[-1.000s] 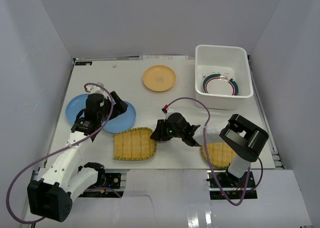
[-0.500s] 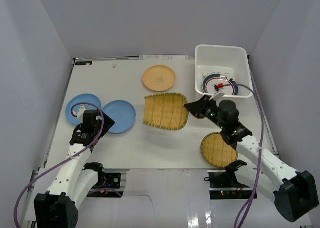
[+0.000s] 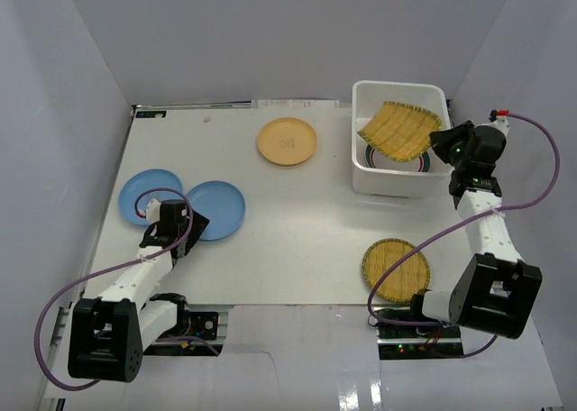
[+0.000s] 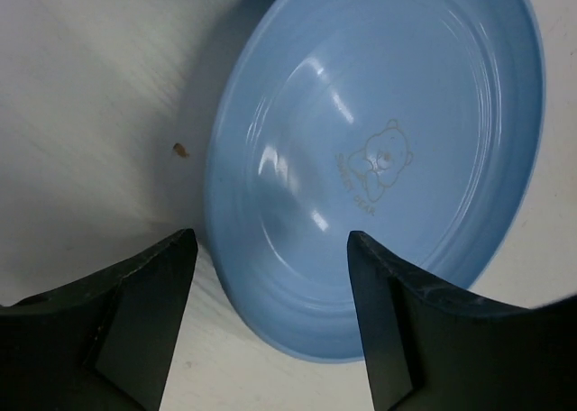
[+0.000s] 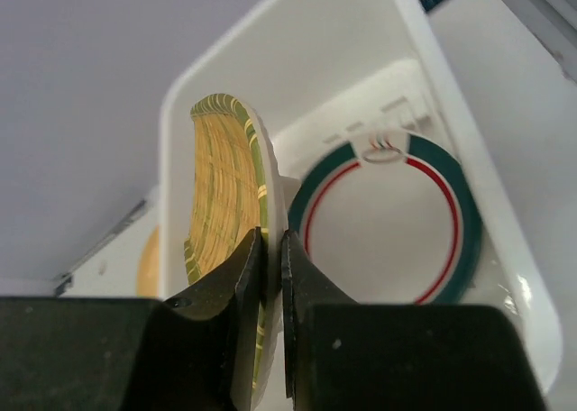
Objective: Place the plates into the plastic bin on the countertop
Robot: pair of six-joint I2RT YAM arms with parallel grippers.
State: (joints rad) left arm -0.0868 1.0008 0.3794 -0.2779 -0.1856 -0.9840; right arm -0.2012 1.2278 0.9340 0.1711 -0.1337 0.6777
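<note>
My right gripper [image 3: 439, 139] is shut on the rim of a woven bamboo tray [image 3: 399, 127] and holds it tilted over the white plastic bin [image 3: 361, 163]. In the right wrist view the jaws [image 5: 270, 240] pinch the tray [image 5: 221, 186] edge-on above the white plate with green rim [image 5: 388, 222], which lies in the bin [image 5: 297, 59]. My left gripper [image 3: 187, 233] is open, its fingers [image 4: 144, 294] astride the near edge of a light blue plate [image 4: 379, 159]. Two light blue plates [image 3: 216, 209] [image 3: 149, 193], an orange-yellow plate [image 3: 287, 141] and a second bamboo tray [image 3: 396, 269] lie on the countertop [image 3: 297, 222]. The orange-patterned plate is in view.
The two blue plates lie side by side at the left. The bin stands at the back right corner near the right wall. The second bamboo tray lies at the countertop's front edge by the right arm's base. A small brown speck [image 4: 180, 149] lies beside the blue plate.
My right arm has carried the bamboo tray from the middle of the countertop up and right over the bin. My left gripper has drawn back to the blue plate's near edge.
</note>
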